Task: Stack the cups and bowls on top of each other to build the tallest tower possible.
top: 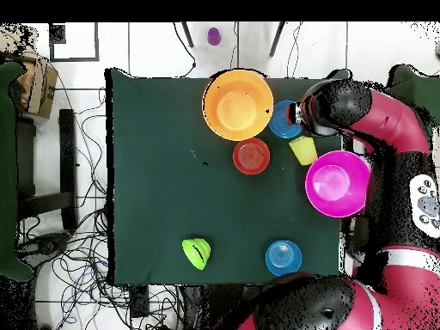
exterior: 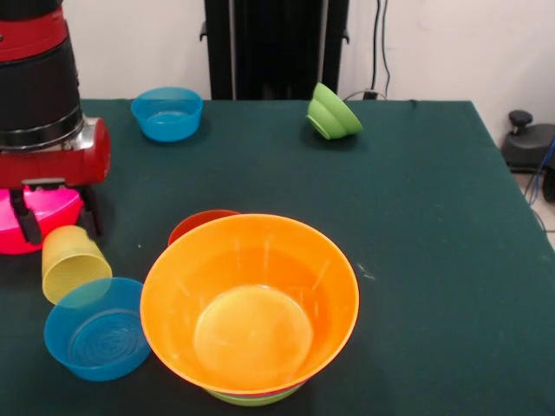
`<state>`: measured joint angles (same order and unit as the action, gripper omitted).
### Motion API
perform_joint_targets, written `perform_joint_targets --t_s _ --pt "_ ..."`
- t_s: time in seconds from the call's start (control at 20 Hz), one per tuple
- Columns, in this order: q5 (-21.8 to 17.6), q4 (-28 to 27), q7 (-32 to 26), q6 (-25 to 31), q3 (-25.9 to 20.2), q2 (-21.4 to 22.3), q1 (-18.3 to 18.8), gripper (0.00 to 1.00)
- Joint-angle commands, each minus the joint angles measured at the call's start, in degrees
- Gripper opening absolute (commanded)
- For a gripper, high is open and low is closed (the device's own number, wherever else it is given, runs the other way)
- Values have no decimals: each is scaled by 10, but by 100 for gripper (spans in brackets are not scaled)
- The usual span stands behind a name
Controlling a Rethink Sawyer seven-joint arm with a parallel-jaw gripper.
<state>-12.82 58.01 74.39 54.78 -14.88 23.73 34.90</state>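
The tower stands at the near middle: a wide orange bowl (exterior: 250,299) nested on a lime green bowl (exterior: 256,399), with a thin reddish rim showing between them. A red-orange bowl (exterior: 201,222) sits just behind it. The yellow cup (exterior: 74,262) lies on its side at the left, touching a small blue bowl (exterior: 95,331). My gripper (exterior: 58,217) hangs open at the left edge, just above the cup, with a big pink bowl (exterior: 39,215) showing between its fingers. In the overhead view the wrist (top: 331,107) hides the gripper beside the cup (top: 302,149).
A second small blue bowl (exterior: 167,113) stands at the far left, and a lime green bowl (exterior: 333,113) lies tipped on its side at the far middle. The pink bowl (top: 338,183) overhangs the table edge (top: 344,223) in the overhead view.
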Motion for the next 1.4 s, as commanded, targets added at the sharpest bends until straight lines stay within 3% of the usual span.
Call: perform_joint_targets --t_s 0.05,0.3,0.55,1.4 --pt "-34 -106 -28 49 -19 -100 -14 100" --pt "-31 -166 -15 66 -17 -139 -18 100" --pt "-35 -178 -21 58 -10 -147 -26 100" --pt "-33 -130 15 1 29 -122 -51 100"
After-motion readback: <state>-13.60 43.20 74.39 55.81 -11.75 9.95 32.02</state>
